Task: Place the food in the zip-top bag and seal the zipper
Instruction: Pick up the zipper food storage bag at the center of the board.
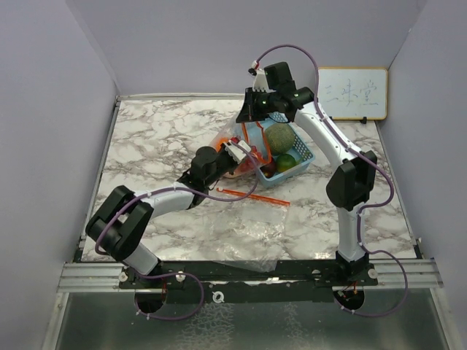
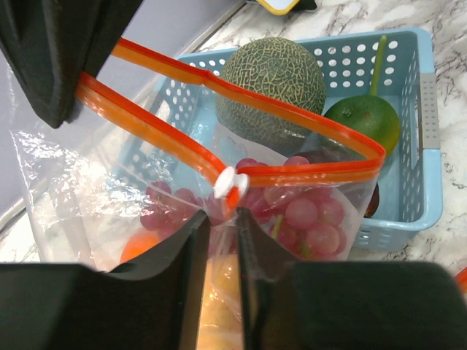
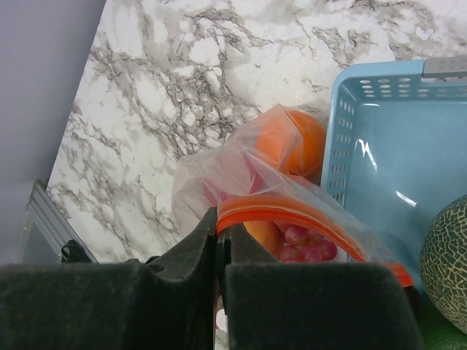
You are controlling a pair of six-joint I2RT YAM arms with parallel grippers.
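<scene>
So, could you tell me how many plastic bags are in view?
2: the fruit-filled bag held up beside the basket, and a flat bag on the table nearer the robot.

Glossy plastic bag [image 2: 87, 197]; melon [image 2: 271, 80] seemingly rough.

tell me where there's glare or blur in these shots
Left wrist: left fingers are soft, the melon crisp. Right wrist: white glare streaks on the basket floor; right fingers blur too. Top external: evenly lit, shadows soft.
</scene>
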